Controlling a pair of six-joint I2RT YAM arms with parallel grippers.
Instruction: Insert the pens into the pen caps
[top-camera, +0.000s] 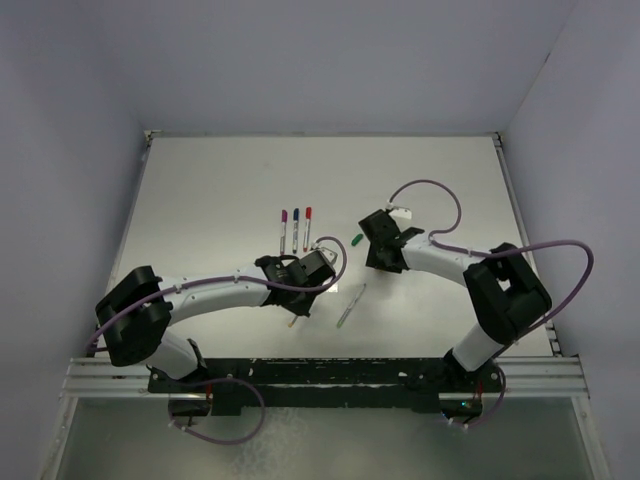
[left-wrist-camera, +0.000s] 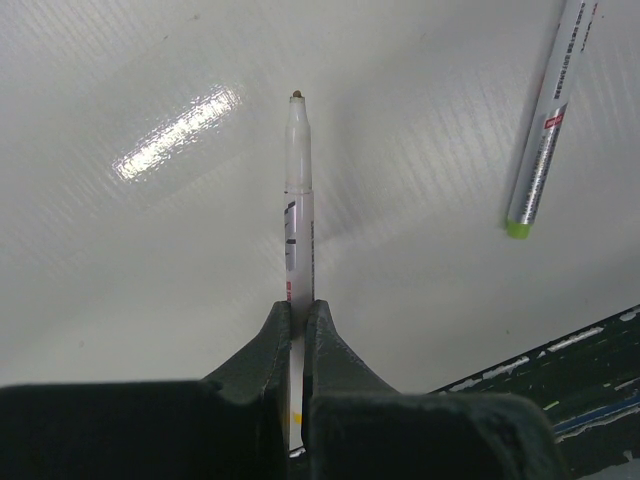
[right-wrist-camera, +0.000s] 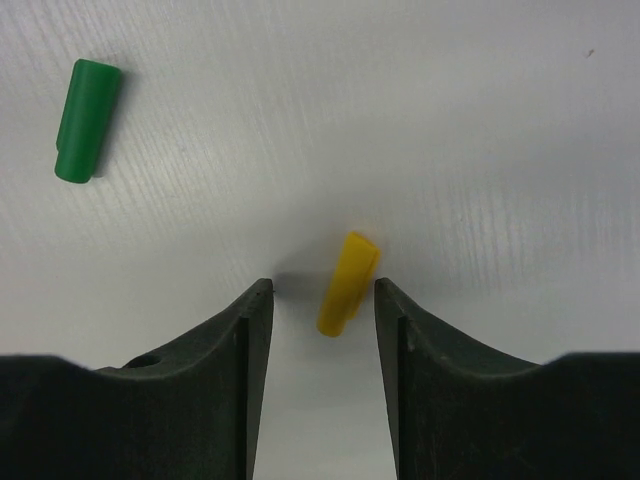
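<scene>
Step in hand, as I judge it: lifting the yellow cap (right-wrist-camera: 346, 285). My right claw (right-wrist-camera: 322, 285) hangs low over the tabletop (right-wrist-camera: 480, 120) with its jaws spread wide. The cap lies slanted on its side between them, nearer one finger than the other. I should centre on it first, then close slowly across its narrow width so it cannot squirt out. I cannot tell which end is the mouth, so I check before gripping and leave that end free.

My left claw (left-wrist-camera: 300, 305) is pinched tight on a pen (left-wrist-camera: 298, 170), held by its rear, with the bare tip pointing straight ahead. I keep that barrel level and steady for the mating.

A green cap (right-wrist-camera: 87, 120) lies apart from the yellow one. A second pen (left-wrist-camera: 545, 130) with a lime-green end rests on the tabletop. Three capped pens (top-camera: 296, 229) lie side by side farther back.

Writing: dark marks on the held barrel, and a red block with grey print on the second pen. Neither is legible, and I can read no brand.
</scene>
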